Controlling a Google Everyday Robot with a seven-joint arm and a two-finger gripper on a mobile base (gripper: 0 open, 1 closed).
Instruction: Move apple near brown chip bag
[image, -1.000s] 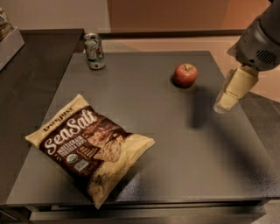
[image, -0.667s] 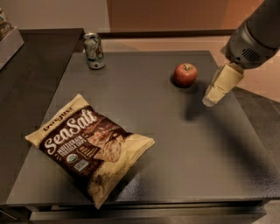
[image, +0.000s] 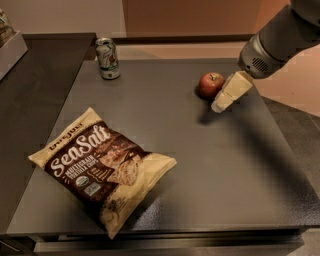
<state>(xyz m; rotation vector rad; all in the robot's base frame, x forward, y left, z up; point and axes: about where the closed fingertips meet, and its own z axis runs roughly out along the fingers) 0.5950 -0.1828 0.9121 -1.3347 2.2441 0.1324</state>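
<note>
The apple (image: 210, 84) is small, round and red and sits on the dark table toward the back right. The brown chip bag (image: 102, 169) lies flat at the front left, with white "Sea Salt" lettering and cream edges. My gripper (image: 219, 106) hangs from the grey arm that comes in from the upper right. Its cream fingers point down and left, just right of and in front of the apple, close to it and above the table. The gripper holds nothing.
A green-and-white drink can (image: 108, 58) stands at the back left of the table (image: 200, 165). A white box edge (image: 10, 50) shows at the far left on a darker counter. The table's right edge runs past the arm.
The arm has moved left and toward the apple. The gripper went from well right of the apple to right beside it. The apple, bag and can have not moved.
</note>
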